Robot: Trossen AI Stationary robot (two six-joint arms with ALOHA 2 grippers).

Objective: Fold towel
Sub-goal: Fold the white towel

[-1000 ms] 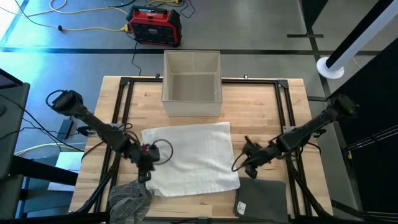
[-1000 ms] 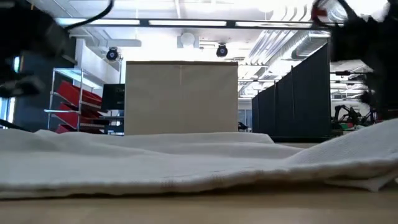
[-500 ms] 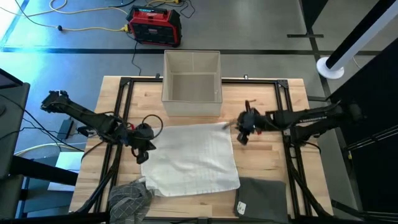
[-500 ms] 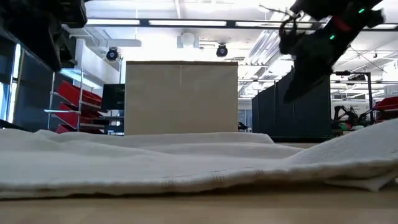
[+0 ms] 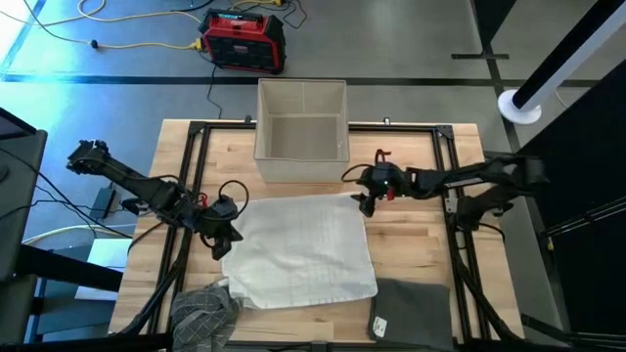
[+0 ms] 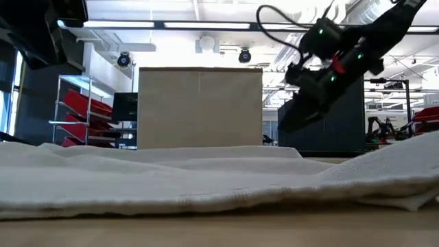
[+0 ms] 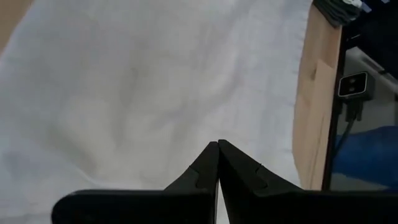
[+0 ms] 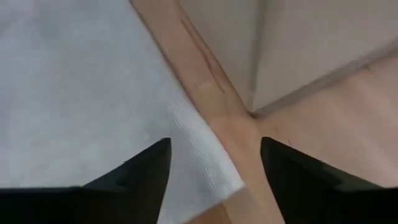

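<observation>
- Looking down from the high view, the towel lies spread nearly flat on the wooden table, a pale rectangle with slightly wavy edges. No fold shows yet, so the task seems barely begun. The left gripper sits at the towel's left edge, the right gripper at its far right corner, just in front of the beige box. A crumpled checked cloth and a dark folded cloth lie near the table's front edge.
- Seen from the low view, the towel looks soft and thick, with a fine woven grain and gentle ripples; its right side rises in a low hump. The box stands behind it, plain and matte with straight sides. The right gripper hangs above the towel's far part, apparently not touching it.
- Through the left wrist view, the left gripper has its dark fingers pressed together with nothing between them, hovering over white, faintly dimpled cloth. A strip of light wood runs along the towel's edge.
- Through the right wrist view, the right gripper is spread wide, straddling the towel's corner, whose ribbed weave and hemmed edge show plainly. Bare wood and the box's smooth wall lie beyond. Gripping corners and every fold remain to be done.
</observation>
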